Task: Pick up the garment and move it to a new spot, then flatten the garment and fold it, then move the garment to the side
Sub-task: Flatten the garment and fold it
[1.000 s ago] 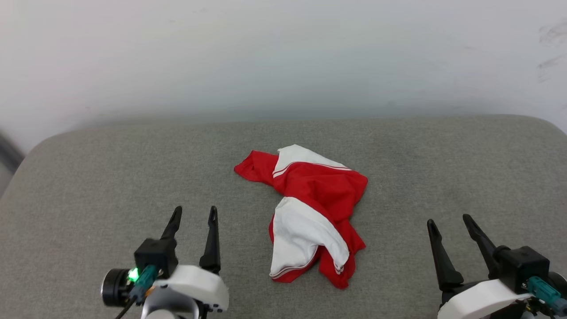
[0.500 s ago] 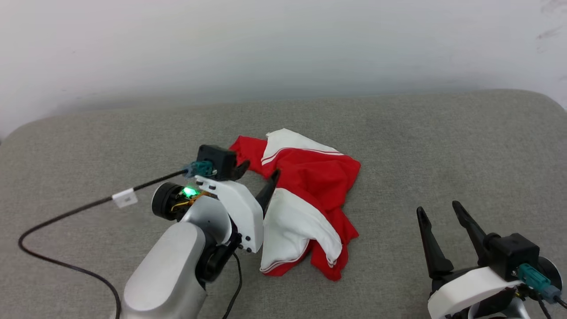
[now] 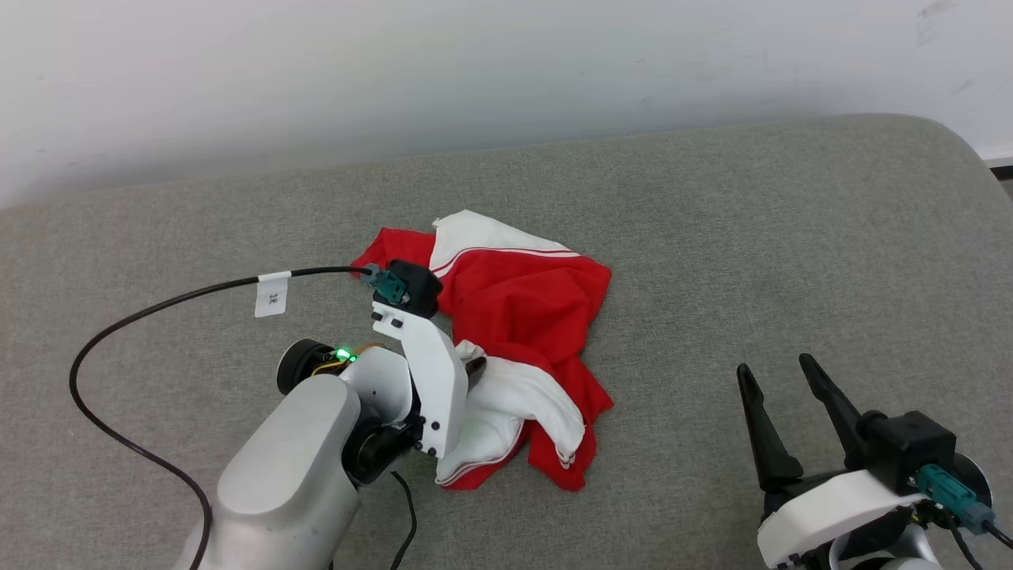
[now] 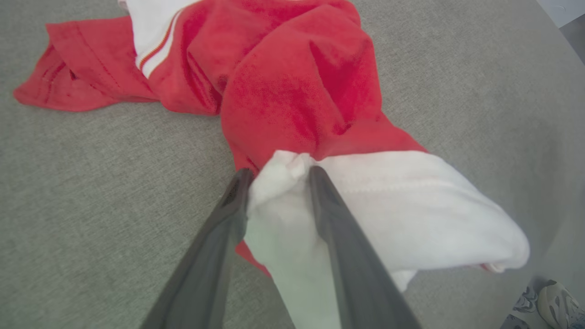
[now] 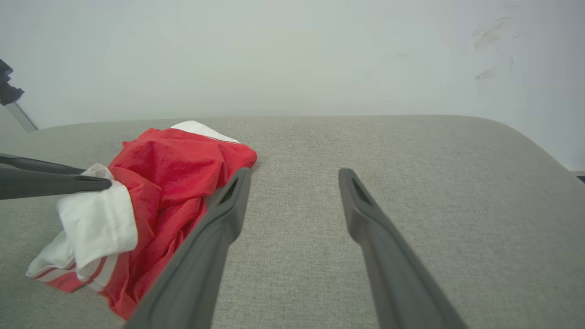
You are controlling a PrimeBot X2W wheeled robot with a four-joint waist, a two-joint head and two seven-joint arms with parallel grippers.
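Note:
The garment (image 3: 522, 301), red with white panels and stripe trim, lies crumpled in the middle of the grey cushion. My left gripper (image 3: 473, 360) reaches into its left side, the white wrist housing covering most of the fingers. In the left wrist view the gripper (image 4: 279, 170) has a bunched fold of the garment's (image 4: 292, 91) white panel between its closing fingers. The right wrist view has that gripper (image 5: 103, 180) coming in from the left, on the white fold of the garment (image 5: 173, 169). My right gripper (image 3: 773, 364) (image 5: 295, 171) stands open to the garment's right, holding nothing.
The grey cushioned surface (image 3: 752, 237) runs wide on both sides and ends at a white wall (image 3: 475, 63) behind. A black cable (image 3: 158, 309) with a white tag loops over the cushion left of my left arm. A shoe (image 4: 548, 297) shows past the cushion's edge.
My left arm has reached forward from the near left to the garment and its fingers are closing around the white fold. The head camera has shifted. The right gripper stays open.

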